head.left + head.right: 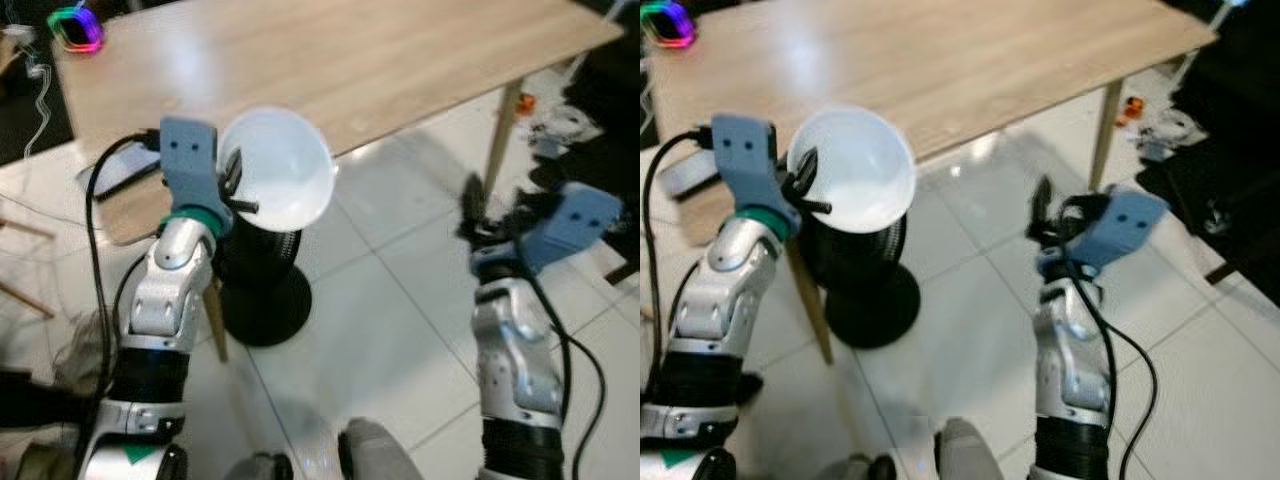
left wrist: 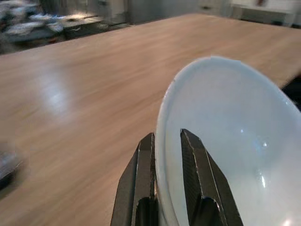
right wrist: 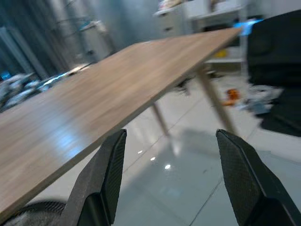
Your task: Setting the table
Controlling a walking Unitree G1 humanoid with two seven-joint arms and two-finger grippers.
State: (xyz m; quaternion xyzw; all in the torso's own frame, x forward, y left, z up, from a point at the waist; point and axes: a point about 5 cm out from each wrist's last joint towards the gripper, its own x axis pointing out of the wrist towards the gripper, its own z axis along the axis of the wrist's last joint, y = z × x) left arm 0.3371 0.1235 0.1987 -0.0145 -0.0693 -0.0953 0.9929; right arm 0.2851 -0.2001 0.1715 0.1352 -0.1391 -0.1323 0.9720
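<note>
A white bowl (image 1: 283, 166) hangs tilted in the air just off the near edge of the light wooden table (image 1: 340, 55). My left gripper (image 1: 236, 185) is shut on the bowl's rim, one finger inside and one outside, as the left wrist view shows with the bowl (image 2: 235, 146) and the fingers (image 2: 197, 174). My right gripper (image 1: 470, 205) is held up over the floor to the right of the table's near leg, open and holding nothing. In the right wrist view its fingers (image 3: 106, 176) stand wide apart with the table (image 3: 80, 108) beyond them.
A black round-based stand (image 1: 262, 290) sits on the white tiled floor right under the bowl. A phone-like device (image 1: 120, 170) lies at the table's near left corner, and a glowing coloured gadget (image 1: 76, 28) at the far left. Clutter (image 1: 560, 125) lies at right.
</note>
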